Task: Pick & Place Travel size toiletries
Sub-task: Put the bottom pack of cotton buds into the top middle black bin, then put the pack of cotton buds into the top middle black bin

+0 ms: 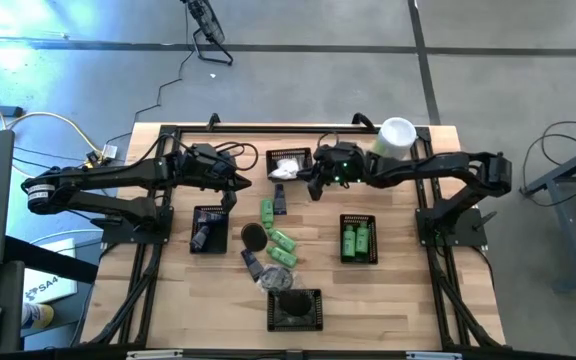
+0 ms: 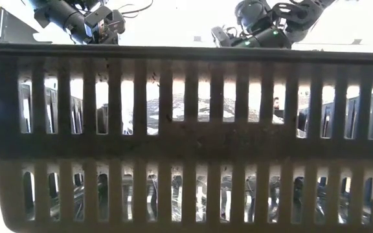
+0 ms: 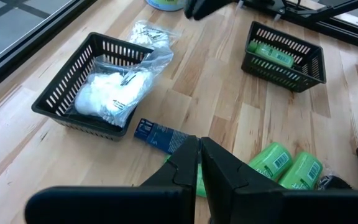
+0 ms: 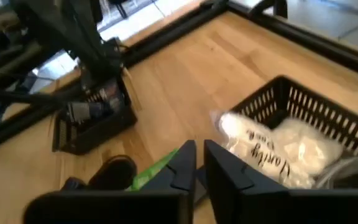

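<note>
While both claws, left [image 3: 199,163] and right [image 4: 199,163], were shut and apparently empty, packets [image 1: 286,167] and bottles [image 1: 357,240] filled baskets; green bottles [image 1: 276,228] lay loose.

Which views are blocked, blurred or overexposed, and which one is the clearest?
Low view: a black slotted basket wall fills the frame, with washed-out bright background above it. Right wrist view: soft with blur, but the print on the white packet is still readable. Left wrist view: sharpest, with glare on the clear wrapping. High view: evenly lit, but the items look small.
</note>
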Available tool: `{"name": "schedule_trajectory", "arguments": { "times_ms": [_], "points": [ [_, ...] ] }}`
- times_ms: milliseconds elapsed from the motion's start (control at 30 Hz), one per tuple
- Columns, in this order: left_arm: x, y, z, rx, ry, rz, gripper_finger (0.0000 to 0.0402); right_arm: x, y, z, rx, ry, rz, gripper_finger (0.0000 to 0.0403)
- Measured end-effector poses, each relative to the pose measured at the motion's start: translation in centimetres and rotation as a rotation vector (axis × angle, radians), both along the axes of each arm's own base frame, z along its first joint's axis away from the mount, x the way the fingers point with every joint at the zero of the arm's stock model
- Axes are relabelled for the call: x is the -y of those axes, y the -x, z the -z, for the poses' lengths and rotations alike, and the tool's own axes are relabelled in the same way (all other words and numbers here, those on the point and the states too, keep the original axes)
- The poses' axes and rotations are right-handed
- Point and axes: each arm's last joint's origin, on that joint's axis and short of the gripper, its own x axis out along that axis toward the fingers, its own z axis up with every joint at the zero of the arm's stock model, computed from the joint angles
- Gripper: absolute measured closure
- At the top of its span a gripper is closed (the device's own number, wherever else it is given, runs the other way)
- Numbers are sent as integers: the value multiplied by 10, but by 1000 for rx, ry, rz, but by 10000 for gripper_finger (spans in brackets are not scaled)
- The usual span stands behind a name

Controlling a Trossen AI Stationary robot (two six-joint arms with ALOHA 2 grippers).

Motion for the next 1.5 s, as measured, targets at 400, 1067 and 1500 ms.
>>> {"name": "schedule_trajectory", "arguments": {
  "times_ms": [400,1067,1500],
  "points": [
    [0,1,1,-11,6,-1,385,-25,16,-14,-119,90,50,400],
    [0,0,0,2,2,-1,384,-33,56,-6,-424,-6,407,400],
    [0,0,0,1,1,-1,384,-38,54,-4,-472,28,132,401]
  ]
}}
